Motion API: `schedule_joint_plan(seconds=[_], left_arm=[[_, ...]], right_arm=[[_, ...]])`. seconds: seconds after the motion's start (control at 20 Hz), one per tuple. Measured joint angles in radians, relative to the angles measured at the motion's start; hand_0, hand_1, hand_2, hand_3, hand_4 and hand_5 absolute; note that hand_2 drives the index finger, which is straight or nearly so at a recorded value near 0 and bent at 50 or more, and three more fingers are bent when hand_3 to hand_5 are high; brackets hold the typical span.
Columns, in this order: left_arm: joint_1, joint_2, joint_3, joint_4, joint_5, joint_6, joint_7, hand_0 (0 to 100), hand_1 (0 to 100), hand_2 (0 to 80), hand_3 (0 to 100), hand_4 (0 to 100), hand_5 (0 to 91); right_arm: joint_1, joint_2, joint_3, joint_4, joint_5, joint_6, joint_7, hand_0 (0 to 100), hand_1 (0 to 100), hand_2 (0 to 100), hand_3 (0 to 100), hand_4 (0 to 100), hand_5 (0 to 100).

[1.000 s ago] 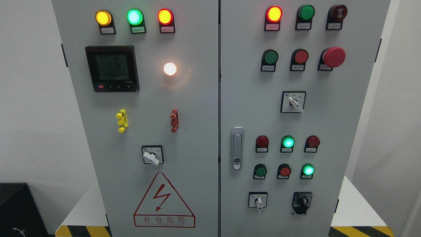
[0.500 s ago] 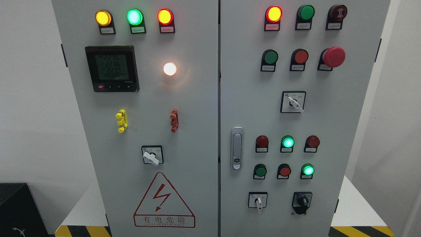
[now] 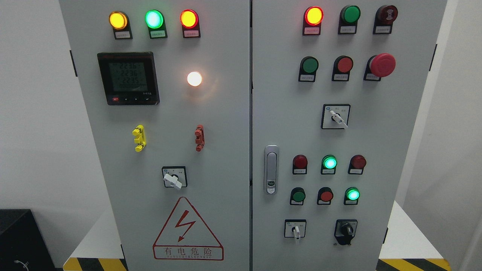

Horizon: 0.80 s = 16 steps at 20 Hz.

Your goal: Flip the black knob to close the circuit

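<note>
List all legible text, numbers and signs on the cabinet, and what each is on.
"有电危险": under the lightning bolt on the red warning triangle, left door.
Fine print beneath those characters: too small to read.
Meter display: three rows of digits, too blurred to be sure.
Tags under the indicator lamps and push buttons: unreadable.
Plates around the white selector switches and the black knob: markings too small.
No hand is in view.

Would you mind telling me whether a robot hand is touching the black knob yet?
No, the black knob at the right door's lower right stands alone, with no robot hand anywhere in the head view.
</note>
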Motion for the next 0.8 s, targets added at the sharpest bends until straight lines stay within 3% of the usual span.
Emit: schedule_joint_plan(seconds=[0.2, 0.8], left_arm=[[0.000, 0.000, 0.000, 0.000, 0.000, -0.002, 0.000, 12, 56, 0.0, 0, 0, 0.0], [0.000, 0.000, 0.000, 0.000, 0.000, -0.003, 0.000, 12, 56, 0.0, 0, 0, 0.0]], right_arm=[[-0.075, 0.005, 0.007, -0.020, 0.035, 0.048, 0.017, 0, 7, 89, 100, 90, 90], [-0.262, 0.011, 0.036, -0.003, 0.076, 0.112, 0.052, 0, 7, 89, 100, 90, 90]])
